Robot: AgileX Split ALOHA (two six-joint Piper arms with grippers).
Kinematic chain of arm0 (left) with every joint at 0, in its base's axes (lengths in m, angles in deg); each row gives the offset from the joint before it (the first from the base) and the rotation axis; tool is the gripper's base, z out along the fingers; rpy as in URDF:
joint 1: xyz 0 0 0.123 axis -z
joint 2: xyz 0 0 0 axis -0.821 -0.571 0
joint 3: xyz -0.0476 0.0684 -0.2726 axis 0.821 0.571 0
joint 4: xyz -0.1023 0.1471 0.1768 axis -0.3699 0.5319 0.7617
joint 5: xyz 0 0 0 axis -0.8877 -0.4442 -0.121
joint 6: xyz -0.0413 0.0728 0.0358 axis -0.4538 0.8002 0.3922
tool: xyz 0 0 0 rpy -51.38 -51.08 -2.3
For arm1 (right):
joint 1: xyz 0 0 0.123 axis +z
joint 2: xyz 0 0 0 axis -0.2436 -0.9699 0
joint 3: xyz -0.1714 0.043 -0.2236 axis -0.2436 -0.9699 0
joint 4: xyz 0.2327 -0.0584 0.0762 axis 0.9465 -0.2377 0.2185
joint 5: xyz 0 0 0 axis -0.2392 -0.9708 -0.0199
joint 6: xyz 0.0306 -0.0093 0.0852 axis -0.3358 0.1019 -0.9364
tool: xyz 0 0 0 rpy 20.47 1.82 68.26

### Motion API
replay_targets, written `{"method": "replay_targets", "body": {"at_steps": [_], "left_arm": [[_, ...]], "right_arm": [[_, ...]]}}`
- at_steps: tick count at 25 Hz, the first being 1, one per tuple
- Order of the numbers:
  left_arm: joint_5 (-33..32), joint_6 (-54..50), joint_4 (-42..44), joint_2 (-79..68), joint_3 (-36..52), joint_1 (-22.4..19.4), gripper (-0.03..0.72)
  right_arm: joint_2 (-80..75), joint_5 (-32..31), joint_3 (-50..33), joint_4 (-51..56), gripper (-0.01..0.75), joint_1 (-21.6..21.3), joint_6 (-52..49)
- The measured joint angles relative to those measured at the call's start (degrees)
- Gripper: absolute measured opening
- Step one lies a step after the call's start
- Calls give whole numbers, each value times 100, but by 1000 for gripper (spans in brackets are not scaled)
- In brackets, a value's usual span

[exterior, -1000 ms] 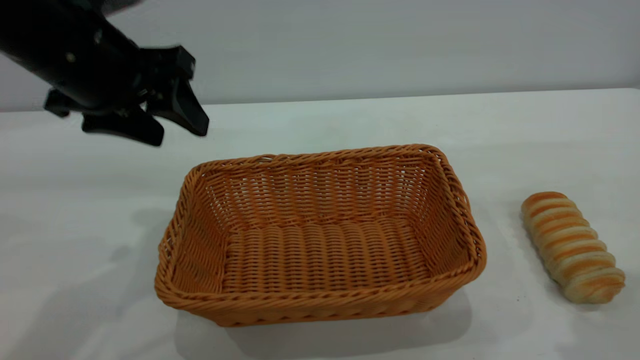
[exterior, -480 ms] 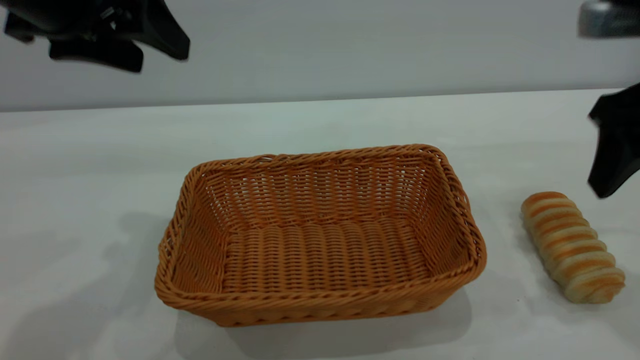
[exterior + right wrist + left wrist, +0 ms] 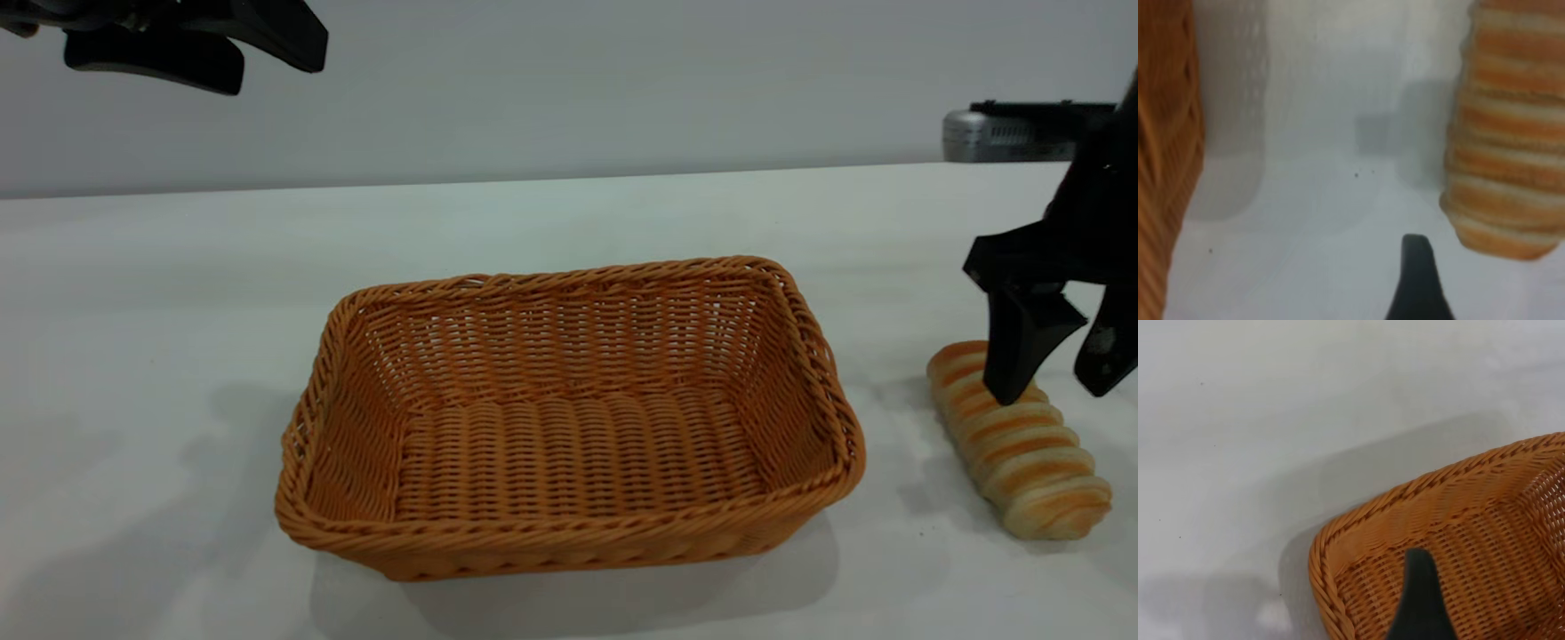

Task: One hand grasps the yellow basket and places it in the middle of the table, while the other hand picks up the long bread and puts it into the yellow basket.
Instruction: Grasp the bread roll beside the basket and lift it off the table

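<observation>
- While the yellow basket [image 3: 569, 418] sits nearest the exterior camera, roughly mid-table on the table [image 3: 160, 293], nothing grips it and it holds nothing; placement step judged done as far as position shows.
- Long bread [image 3: 1018, 440] lies on the table just right of the basket, apart from its rim, not lifted. Pick-up not yet done.
- Right gripper [image 3: 1053, 387] is low over the far end of the bread, fingers spread, one tip in front of the loaf's upper end, the other to its right. Whether either tip touches the crust: cannot tell. Right wrist view shows the loaf [image 3: 1508, 133] beside one finger, bare table between it and the basket wall [image 3: 1165, 147].
- Left gripper [image 3: 200, 40] is high at the far left, well clear of the basket, fingers apart, holding nothing. Left wrist view looks down on a basket corner [image 3: 1358, 540].
- Left to do, judged: close on bread, lift, carry over rim, release inside.
</observation>
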Motion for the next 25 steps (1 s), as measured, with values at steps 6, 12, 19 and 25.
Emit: {"method": "replay_targets", "body": {"at_steps": [6,12,19,25], "left_arm": [[-18,24,5,7,0,0,594],[-26,24,5,7,0,0,594],[-58,36,5,7,0,0,594],[-87,36,5,7,0,0,594]], "right_arm": [[-355,-5,255,19,602,0,25],[-784,-46,510,19,598,0,37],[-1225,27,589,19,592,0,142],[-1419,77,671,6,591,0,153]]}}
